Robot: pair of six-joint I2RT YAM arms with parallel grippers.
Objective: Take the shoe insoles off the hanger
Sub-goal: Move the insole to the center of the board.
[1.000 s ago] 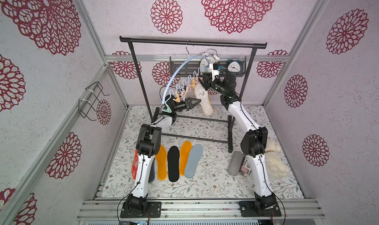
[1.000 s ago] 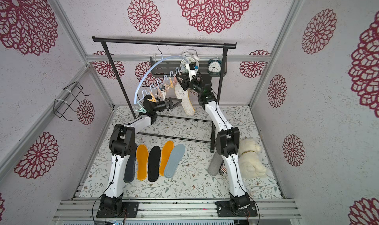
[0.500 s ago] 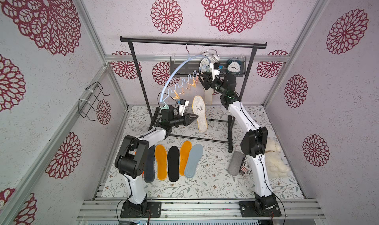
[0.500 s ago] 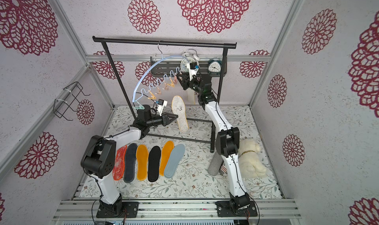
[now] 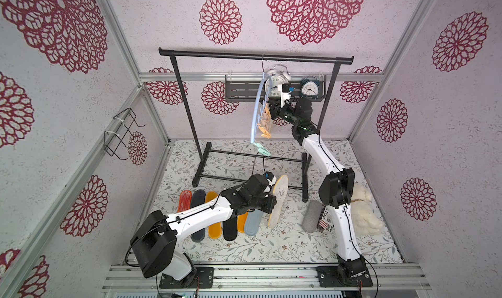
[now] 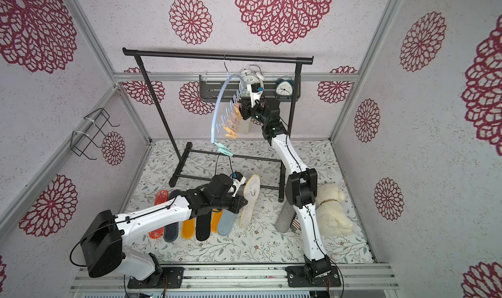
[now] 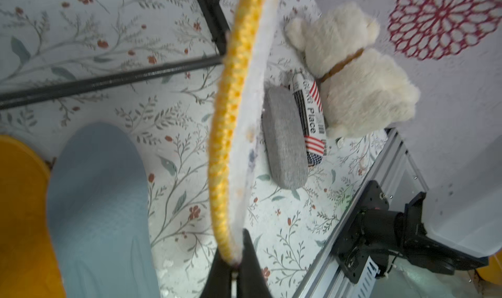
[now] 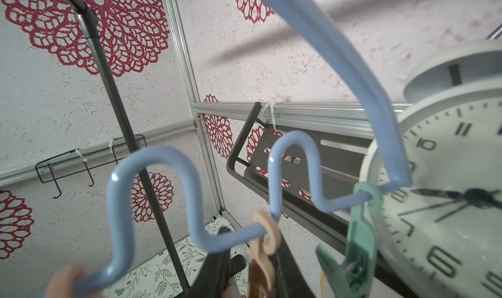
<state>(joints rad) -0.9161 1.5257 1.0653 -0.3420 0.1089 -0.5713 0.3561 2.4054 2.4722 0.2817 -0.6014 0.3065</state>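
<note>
Down low, the left gripper [image 7: 235, 258] is clamped on the held insole [image 5: 277, 199]. The pad stands on edge, its long axis running away from the robot, parallel to the floor row and just beside the light blue-grey insole [image 5: 254, 223]. I'd say the lay-down goes toward the floor row. The left wrist view shows it edge-on, yellow face rowward, while the top views show its length. Far back, the right gripper [image 5: 273, 111] flanks an orange clothespin [image 8: 260, 266] on the hanger [image 5: 254, 114]; pinching or not, can't tell.

My left arm [image 5: 201, 219] half-hides the shoe insoles [image 5: 212, 230] before the garment rack [image 5: 255, 55]; the held insole [image 7: 233, 120] overruns my left wrist view; under the rack's bar, clothespins [image 5: 265, 121] screen my right gripper [image 5: 273, 111].
</note>
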